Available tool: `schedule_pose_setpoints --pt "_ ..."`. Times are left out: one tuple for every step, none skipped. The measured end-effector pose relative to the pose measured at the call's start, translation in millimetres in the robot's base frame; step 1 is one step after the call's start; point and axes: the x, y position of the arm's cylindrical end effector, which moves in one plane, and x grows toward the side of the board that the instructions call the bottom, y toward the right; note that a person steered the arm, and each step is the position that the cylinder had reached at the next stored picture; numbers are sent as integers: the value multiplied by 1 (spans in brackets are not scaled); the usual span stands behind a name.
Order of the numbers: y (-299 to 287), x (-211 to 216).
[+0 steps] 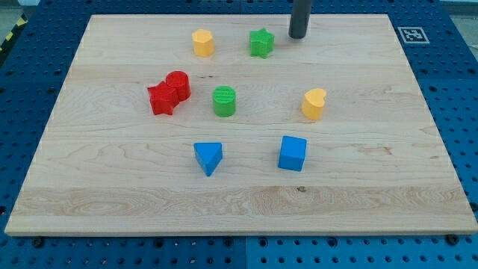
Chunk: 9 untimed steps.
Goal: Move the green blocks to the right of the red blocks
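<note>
Standing fingerless just right of the green star (261, 42), my tip (298, 35) risked, you noted, shoving it leftward past the red blocks (169, 93).

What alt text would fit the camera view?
My tip rests near the wooden board's top edge, just right of a green star block. A green cylinder sits right of two touching red blocks; yellow and blue blocks are scattered around.
</note>
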Motion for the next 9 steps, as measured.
schedule_pose_setpoints --pt "-38 1" --pt "-72 6" --pt "-80 24" --pt "-80 45" --pt "-68 45" --pt "-45 47" --pt "-51 59" --pt "-82 70" --pt "-89 85"
